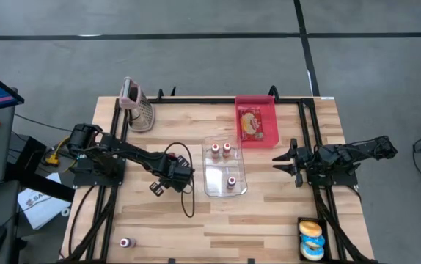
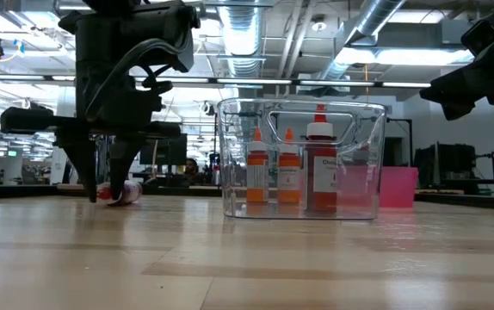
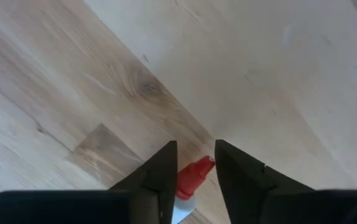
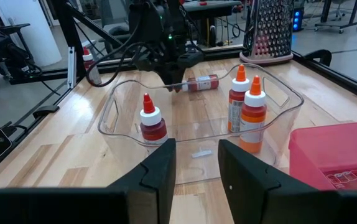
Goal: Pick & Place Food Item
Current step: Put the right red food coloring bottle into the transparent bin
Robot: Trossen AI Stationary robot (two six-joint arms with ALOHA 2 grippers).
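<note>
The left pincer [image 3: 195, 177] is narrowing around a red-capped bottle [image 3: 191, 180] lying on its side on the worktop [image 1: 269, 220], just left of the clear bin [image 1: 225, 170]. Being round, it is likely rolling or squirting free if pinched off-centre. The right pincer [image 1: 287, 163] is waiting partly open beside the bin.

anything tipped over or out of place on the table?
Yes. One sauce bottle lies on its side on the wood beside the clear bin, under the left gripper, while three stand upright in the bin. Another small bottle sits alone near the table's front left edge.
</note>
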